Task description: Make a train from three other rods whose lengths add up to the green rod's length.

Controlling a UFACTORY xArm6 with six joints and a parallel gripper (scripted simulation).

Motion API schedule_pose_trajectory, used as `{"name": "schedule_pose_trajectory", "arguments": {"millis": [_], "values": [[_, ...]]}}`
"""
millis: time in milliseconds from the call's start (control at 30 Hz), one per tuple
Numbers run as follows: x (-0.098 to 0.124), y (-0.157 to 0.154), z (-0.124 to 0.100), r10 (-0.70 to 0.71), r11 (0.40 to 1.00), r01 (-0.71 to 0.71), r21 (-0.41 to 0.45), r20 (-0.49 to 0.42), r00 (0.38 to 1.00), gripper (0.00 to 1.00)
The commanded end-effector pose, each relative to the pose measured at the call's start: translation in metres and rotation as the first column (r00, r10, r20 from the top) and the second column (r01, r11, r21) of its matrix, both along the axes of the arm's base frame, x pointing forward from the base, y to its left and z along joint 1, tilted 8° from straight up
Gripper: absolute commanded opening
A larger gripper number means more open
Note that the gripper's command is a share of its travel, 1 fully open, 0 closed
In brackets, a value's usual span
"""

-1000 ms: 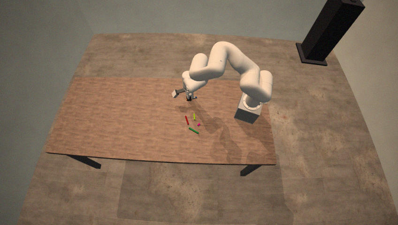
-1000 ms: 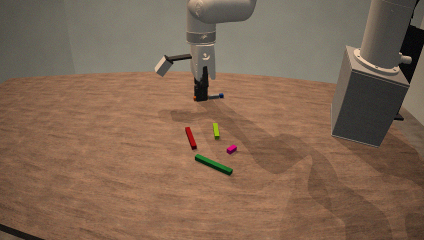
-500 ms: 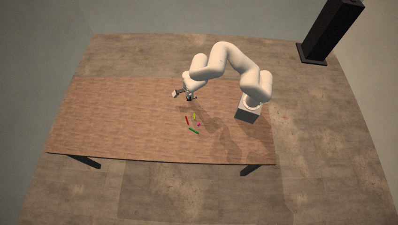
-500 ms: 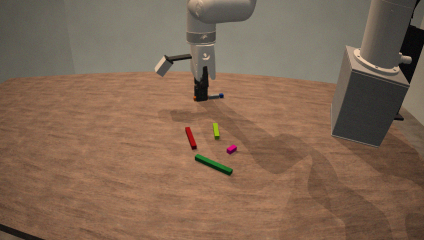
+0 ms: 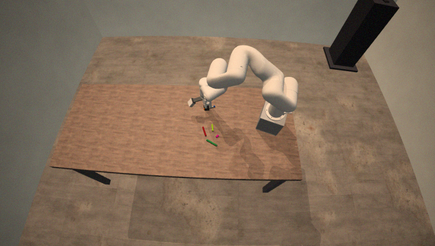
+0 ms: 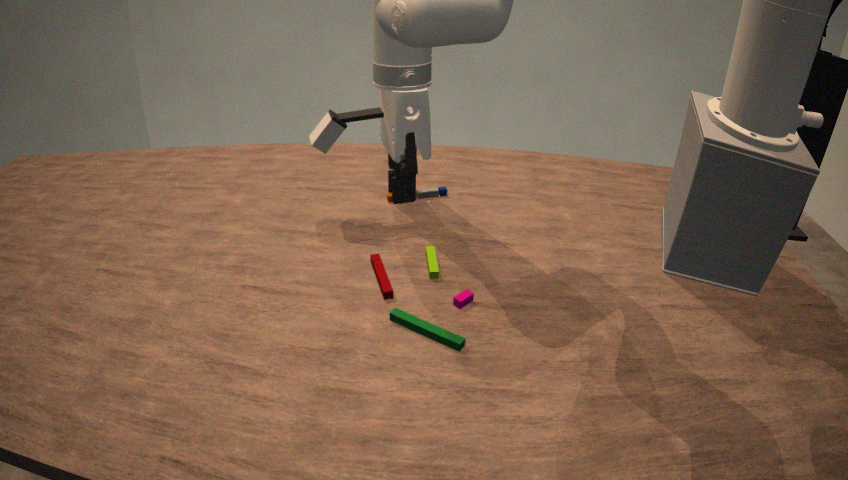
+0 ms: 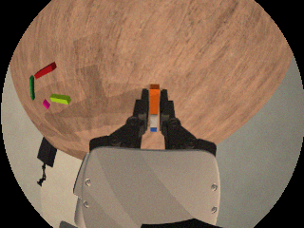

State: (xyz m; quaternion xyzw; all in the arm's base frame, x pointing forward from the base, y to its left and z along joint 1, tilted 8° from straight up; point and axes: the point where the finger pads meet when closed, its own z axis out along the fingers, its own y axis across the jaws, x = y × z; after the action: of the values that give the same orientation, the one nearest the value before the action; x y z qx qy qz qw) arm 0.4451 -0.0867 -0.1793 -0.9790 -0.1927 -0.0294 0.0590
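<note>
Nearest, low in the middle of the outside view, lies the green rod [image 5: 211,142] [image 6: 426,329] [image 7: 32,87], with the magenta [image 5: 217,136] [image 6: 463,298] [image 7: 47,104], red [image 5: 204,131] [image 6: 381,276] [image 7: 46,70] and lime [image 5: 212,127] [image 6: 432,262] [image 7: 61,99] rods spread loose just beyond it, apart from the train. Farther back, upper middle, the gripper [image 5: 206,108] [image 6: 404,199] [image 7: 154,98] has its fingers close about the orange rod [image 5: 204,108] [image 6: 390,196] [image 7: 154,101], though whether they pinch it I cannot tell, in line with the grey [image 6: 427,193] [image 7: 154,122] and blue [image 5: 214,106] [image 6: 442,190] [image 7: 153,129] rods. Four, three and one make eight, so the train looks all but built, leaving any last closing of gaps, the release and the arm's retreat.

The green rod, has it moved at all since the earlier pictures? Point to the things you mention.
No. In the exterior view the green rod [image 5: 211,142] [image 6: 427,328] [image 7: 32,87] lies at the same slant, in the same place relative to the robot's grey base block [image 5: 269,125] [image 6: 737,220].
</note>
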Motion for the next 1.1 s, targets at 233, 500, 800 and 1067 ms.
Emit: {"name": "schedule_pose_trajectory", "arguments": {"millis": [233, 500, 800, 1067], "values": [[0.002, 0.0, 0.001, 0.0, 1.0, 0.0, -0.001, 0.003, 1.0, 0.24], [0.002, 0.0, 0.001, 0.0, 1.0, 0.0, -0.001, 0.003, 1.0, 0.24], [0.001, -0.002, 0.012, 0.0, 1.0, 0.0, -0.001, 0.003, 1.0, 0.24], [0.0, -0.007, 0.051, 0.0, 1.0, 0.0, -0.001, 0.003, 1.0, 0.24]]}}
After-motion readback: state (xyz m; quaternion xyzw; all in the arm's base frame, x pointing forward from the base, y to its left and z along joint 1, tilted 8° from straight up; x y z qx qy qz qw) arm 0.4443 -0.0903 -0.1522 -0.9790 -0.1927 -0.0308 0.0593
